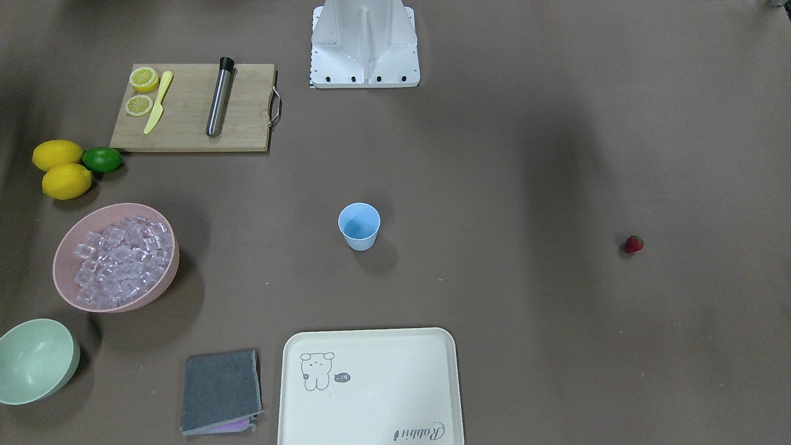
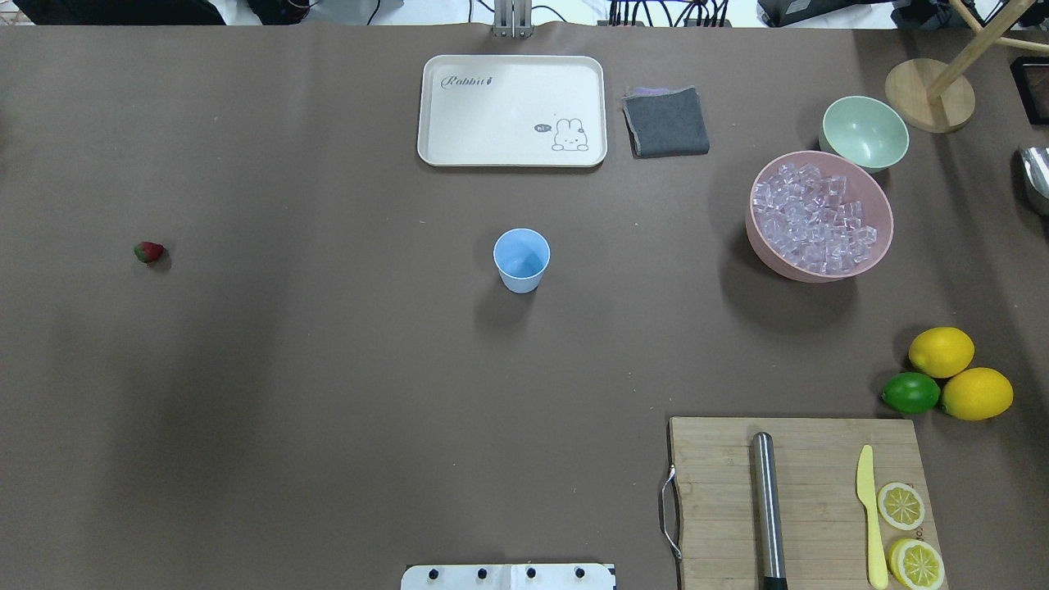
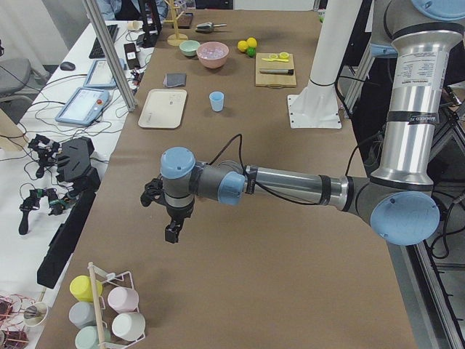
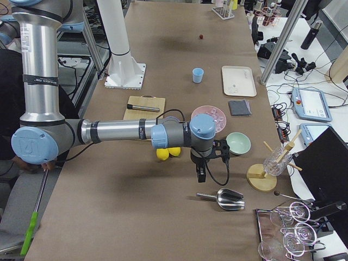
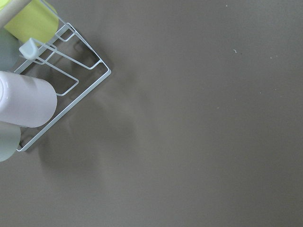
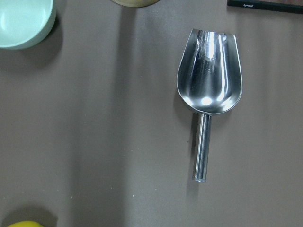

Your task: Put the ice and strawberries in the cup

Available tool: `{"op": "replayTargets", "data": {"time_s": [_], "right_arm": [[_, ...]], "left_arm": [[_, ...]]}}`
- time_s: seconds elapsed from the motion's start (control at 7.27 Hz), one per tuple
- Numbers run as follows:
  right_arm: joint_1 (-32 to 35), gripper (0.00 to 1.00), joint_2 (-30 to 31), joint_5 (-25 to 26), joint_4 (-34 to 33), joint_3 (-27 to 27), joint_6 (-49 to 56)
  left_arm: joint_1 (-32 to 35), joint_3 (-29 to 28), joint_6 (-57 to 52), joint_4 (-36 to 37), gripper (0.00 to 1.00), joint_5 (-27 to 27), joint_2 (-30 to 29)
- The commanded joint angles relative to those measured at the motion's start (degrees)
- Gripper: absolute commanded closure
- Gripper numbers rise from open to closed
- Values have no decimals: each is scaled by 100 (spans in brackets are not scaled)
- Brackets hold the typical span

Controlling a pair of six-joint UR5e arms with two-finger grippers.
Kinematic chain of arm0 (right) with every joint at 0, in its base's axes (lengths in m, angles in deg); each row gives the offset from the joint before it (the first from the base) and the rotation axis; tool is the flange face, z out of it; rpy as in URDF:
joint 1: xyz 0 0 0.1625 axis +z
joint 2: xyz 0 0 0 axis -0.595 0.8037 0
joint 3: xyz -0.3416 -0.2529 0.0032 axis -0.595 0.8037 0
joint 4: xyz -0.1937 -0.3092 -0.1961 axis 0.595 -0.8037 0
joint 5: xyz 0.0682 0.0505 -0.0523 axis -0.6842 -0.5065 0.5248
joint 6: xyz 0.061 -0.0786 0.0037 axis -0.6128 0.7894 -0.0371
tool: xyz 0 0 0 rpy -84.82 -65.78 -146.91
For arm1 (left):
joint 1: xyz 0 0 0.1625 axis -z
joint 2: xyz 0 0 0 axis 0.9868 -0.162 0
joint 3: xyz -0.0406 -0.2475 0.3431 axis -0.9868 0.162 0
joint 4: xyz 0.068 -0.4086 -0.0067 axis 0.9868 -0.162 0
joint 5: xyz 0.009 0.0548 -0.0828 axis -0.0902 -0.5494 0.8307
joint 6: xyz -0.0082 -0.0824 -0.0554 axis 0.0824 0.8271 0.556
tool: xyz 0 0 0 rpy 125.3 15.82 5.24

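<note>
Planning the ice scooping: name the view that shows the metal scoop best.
Right wrist-mounted: the scoop lies whole, bowl and handle sharp. Exterior right shows it small; overhead clips it at the edge.

text | we read "Rabbit" in script on one corner of the cream tray [image 2: 512,111] (upside down in the front-facing view) | speech bubble [image 2: 542,128] beside its drawn bunny: marks too small for us | arm label [image 3: 415,69]: print unreadable

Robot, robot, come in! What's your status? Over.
Left gripper, right gripper: at opposite ends of the table, jaws can't be read. Cup empty, upright; strawberry lying apart, ice in the pink bowl. Nothing near the cup.
</note>
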Motion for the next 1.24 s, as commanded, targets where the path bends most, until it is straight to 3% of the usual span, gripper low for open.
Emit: {"op": "replayTargets", "data": {"time_s": [0.0, 0.41, 0.69, 1.1], "right_arm": [[-32, 0, -9, -55, 0, -6, -31], [-49, 0, -44, -64, 44, -32, -31], [-364, 0, -403, -125, 0, -33, -161], [-1172, 0, -1123, -169, 70, -77, -1766]], "left_arm": [[-27, 1, 7, 9, 2, 4, 3], [-36, -17, 7, 9, 2, 4, 3], [-36, -17, 7, 9, 2, 4, -5], [-36, -25, 7, 26, 2, 4, -32]]}}
